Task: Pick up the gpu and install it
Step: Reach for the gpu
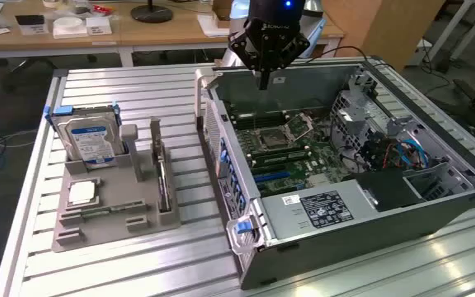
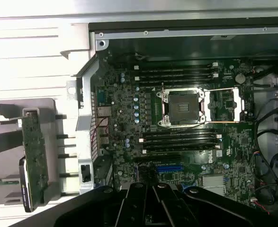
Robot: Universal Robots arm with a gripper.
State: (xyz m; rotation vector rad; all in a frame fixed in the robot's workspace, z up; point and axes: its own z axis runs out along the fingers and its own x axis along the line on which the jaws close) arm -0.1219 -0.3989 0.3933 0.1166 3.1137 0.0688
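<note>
The gpu (image 1: 163,179) (image 2: 34,158) stands on its long edge in a slot of a gray holder (image 1: 114,219). Its green board shows edge-on, and in the wrist view a black rounded part sits low on one face. Nothing touches it. In the same holder, toward the exterior view's left, a silver hard drive (image 1: 91,139) with a blue-and-white label stands upright, and a square processor chip (image 1: 82,193) lies flat in a recess nearer the front. The holder rests on a slatted metal bench (image 1: 138,93). Just beside it, on the exterior view's right, an open computer case (image 1: 370,238) lies on its side with the motherboard (image 1: 287,154) (image 2: 186,161) facing up. On the board are an open processor socket (image 2: 181,106), rows of dark memory slots and a blue expansion slot (image 2: 169,168). A gray power supply (image 1: 320,210) with a black label fills the near corner of the case. The arm (image 1: 266,28) hangs over the far edge of the case, well apart from the gpu. Its jaws are closed together, point down and hold nothing. In the exterior view, wooden desks (image 1: 171,31) with small items stand beyond the bench.
</note>
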